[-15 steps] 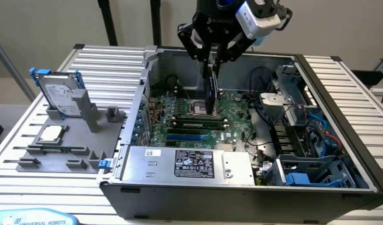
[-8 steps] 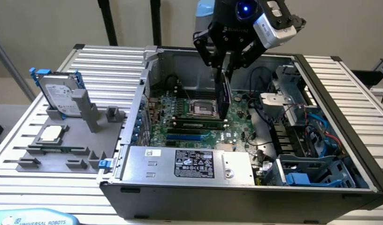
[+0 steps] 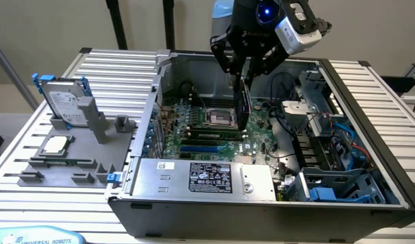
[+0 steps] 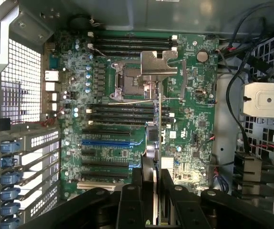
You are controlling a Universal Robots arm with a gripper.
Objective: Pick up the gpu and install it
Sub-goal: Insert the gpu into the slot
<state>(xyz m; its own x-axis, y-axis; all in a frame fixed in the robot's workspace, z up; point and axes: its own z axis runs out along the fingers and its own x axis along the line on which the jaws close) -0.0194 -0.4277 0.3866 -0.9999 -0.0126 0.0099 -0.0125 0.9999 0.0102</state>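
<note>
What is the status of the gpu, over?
Tool shut on gpu. Gpu upright inside the computer case, above the motherboard near the CPU socket, not in a slot. Cables at exterior view's right, clear of it.

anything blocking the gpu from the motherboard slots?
Nothing visible. The gripper holds the gpu edge-down above the motherboard; the slots look empty, and the cables lie off to the side.

Exterior view: raised, angled down on open computer case (image 3: 262, 216) and slatted table (image 3: 112, 61), middling distance. Wrist view: above gripper (image 4: 155, 191), facing straight down, close. Shared: motherboard (image 3: 194, 134) (image 4: 189, 119).
</note>
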